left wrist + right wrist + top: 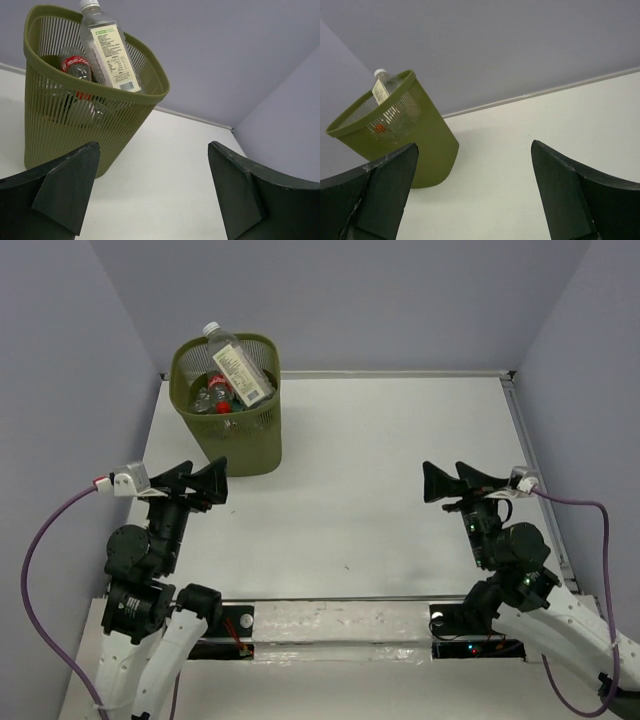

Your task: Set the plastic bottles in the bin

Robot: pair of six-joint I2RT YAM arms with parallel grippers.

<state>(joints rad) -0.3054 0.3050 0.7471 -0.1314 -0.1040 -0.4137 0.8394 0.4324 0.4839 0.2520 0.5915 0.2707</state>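
The olive-green mesh bin [240, 435] stands at the far left of the table and holds several plastic bottles. A tall clear bottle with a white label [240, 372] sticks out above the rim; it also shows in the left wrist view [107, 50] and the right wrist view [381, 86]. A red-labelled bottle [76, 65] lies inside the bin [60, 130]. My left gripper [197, 480] is open and empty, just near of the bin. My right gripper [452, 481] is open and empty at the right side, far from the bin [420, 135].
The white table [370, 470] is walled by lilac panels at the back and both sides, with a raised rail [535, 470] along its right edge. Purple cables [40, 540] hang from both wrists near the arm bases.
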